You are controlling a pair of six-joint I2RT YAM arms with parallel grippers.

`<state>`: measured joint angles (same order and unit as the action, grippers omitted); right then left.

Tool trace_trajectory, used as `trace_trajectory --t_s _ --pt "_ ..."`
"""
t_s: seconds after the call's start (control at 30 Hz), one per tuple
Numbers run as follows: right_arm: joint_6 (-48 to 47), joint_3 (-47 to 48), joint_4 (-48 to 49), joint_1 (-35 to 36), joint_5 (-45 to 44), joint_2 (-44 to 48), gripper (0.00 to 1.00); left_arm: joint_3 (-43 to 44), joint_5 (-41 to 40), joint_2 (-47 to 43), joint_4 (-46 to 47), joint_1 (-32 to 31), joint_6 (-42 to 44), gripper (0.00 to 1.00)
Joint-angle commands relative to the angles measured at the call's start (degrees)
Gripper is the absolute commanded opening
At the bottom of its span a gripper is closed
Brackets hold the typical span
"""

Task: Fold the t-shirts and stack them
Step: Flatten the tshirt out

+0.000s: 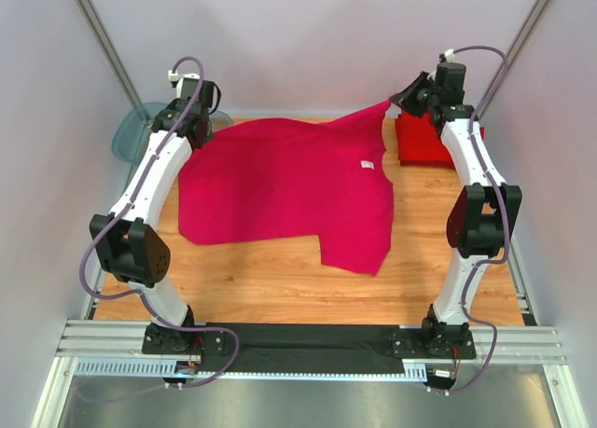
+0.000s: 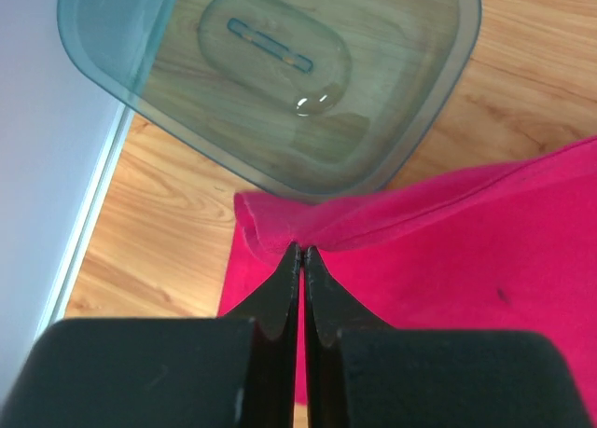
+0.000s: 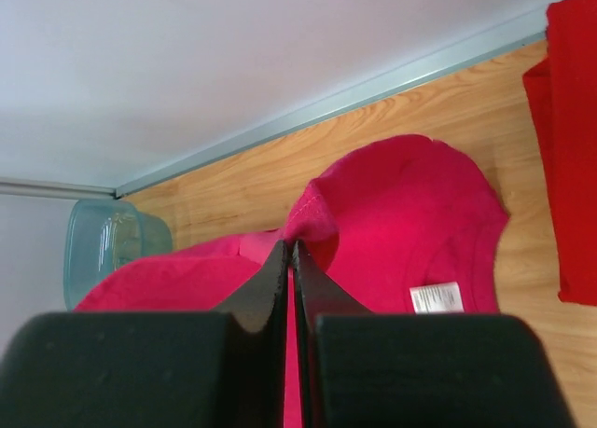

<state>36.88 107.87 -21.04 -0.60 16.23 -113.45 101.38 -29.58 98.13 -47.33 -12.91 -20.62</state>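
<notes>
A magenta-pink t-shirt (image 1: 289, 190) lies spread on the wooden table, its white neck label (image 1: 367, 166) showing. My left gripper (image 1: 207, 120) is shut on the shirt's far left edge; the left wrist view shows the pinched cloth (image 2: 308, 225) at the fingertips. My right gripper (image 1: 399, 103) is shut on the shirt's far right corner and holds it lifted; the right wrist view shows the pinched fold (image 3: 322, 214) and the label (image 3: 436, 297). Folded red t-shirts (image 1: 424, 141) lie in a stack at the far right, under the right arm.
A translucent blue-grey plastic tub (image 1: 131, 134) stands at the far left corner, close to the left gripper; it also shows in the left wrist view (image 2: 280, 74). White walls close in the table on three sides. A metal rail (image 1: 308, 339) runs along the near edge.
</notes>
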Motion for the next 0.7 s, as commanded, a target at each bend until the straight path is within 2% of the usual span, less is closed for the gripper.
trace_trajectory --t_s 0.0,0.23,0.4,0.5,0.67 --pt "-1.46 3.4 5.65 -0.02 1.79 -1.24 0.0 0.66 1.89 0.66 3.82 1.57 1.72 0.0" --pt "-0.85 1.73 2.76 -0.01 3.72 -1.69 0.0 -0.74 1.46 1.72 4.17 2.53 4.62 0.0" --pt "-1.81 -7.76 2.76 0.25 3.2 4.98 0.0 -1.98 1.72 1.1 4.18 3.94 6.56 0.0" --pt "-4.27 -5.68 -5.13 0.07 -0.83 9.46 0.0 1.35 2.51 -0.91 -0.12 3.77 4.63 0.0" --pt "-2.26 1.62 -20.14 -2.47 -7.52 20.79 0.0 4.87 6.37 -12.13 -3.21 3.42 -0.11 0.0"
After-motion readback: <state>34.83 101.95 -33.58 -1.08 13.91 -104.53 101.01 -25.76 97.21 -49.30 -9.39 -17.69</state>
